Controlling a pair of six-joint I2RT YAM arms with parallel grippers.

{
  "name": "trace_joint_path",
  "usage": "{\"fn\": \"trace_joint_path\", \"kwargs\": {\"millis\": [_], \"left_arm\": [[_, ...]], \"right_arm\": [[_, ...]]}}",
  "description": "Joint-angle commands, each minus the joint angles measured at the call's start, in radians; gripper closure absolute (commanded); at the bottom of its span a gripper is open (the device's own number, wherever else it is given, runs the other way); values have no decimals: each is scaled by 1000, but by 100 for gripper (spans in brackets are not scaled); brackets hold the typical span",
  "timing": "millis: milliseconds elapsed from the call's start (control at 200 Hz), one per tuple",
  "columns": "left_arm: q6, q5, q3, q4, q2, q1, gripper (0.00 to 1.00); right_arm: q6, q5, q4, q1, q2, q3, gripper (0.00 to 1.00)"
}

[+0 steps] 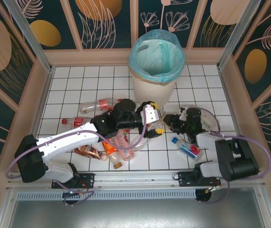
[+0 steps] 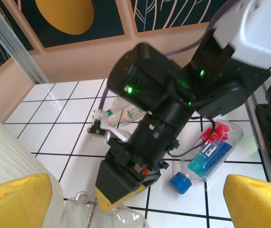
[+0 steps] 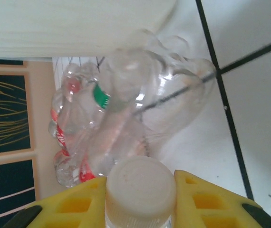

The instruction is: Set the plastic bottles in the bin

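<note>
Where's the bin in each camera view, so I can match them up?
Top external: bin at top centre.
Left wrist: bin wall at lower left.
Right wrist: bin wall across the top edge.
Shared landmark: white tiled tabletop with black grid lines.

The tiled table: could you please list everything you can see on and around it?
cream-white round plastic bin with blue-green bag: one, back centre.
clear red-labelled plastic bottles: two, lying left of bin.
heap of mixed plastic bottles: several, brown, orange, pink, clear; front left.
blue-labelled clear bottle: one, front right.
white-capped clear bottle: one, near bin's base.
white tiled table: one.
left gripper: yellow fingers, open.
right gripper: yellow fingers, closed on white-capped clear bottle.
</note>
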State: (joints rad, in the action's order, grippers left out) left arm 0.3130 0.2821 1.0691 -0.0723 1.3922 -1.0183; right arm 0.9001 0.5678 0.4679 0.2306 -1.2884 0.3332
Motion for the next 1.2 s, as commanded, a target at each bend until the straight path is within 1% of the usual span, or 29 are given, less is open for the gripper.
{"fn": "trace_joint_path", "kwargs": {"millis": [0, 65, 130, 200, 290, 340, 415, 535, 696, 846, 901, 1051, 1191], "left_arm": [[-15, -14, -13, -55, -21, -4, 8], [-28, -54, -25, -85, -39, -5, 8], [-52, -130, -38, -127, -61, -5, 8], [-107, -267, -34, -156, -76, -5, 7], [-190, -453, 20, -124, -78, -3, 7], [-214, -525, 34, -119, -89, -2, 6], [-232, -596, 24, -141, -122, 2, 6], [-253, -686, -11, -194, -182, 19, 5], [-292, -758, -60, -264, -259, 67, 5], [-273, -782, -128, -354, -326, 86, 5], [-256, -785, -139, -371, -334, 89, 5], [-241, -774, -141, -373, -318, 88, 4], [-252, -749, -135, -357, -290, 88, 4]], "right_arm": [[-94, -107, -215, -2, 161, 70, 76], [-134, -158, -322, -2, 257, 106, 77], [-174, -193, -415, 0, 343, 149, 78], [-210, -222, -519, 0, 415, 204, 79], [-255, -256, -661, 7, 488, 308, 81], [-281, -279, -732, 19, 515, 378, 81], [-315, -314, -824, 47, 533, 501, 82], [-365, -380, -927, 118, 501, 712, 83], [-443, -478, -999, 210, 396, 1017, 85], [-545, -578, -1009, 216, 251, 1287, 85], [-581, -639, -989, 216, 195, 1362, 86], [-683, -748, -877, 216, 43, 1481, 86], [-831, -850, -733, 213, -102, 1477, 86]]}}
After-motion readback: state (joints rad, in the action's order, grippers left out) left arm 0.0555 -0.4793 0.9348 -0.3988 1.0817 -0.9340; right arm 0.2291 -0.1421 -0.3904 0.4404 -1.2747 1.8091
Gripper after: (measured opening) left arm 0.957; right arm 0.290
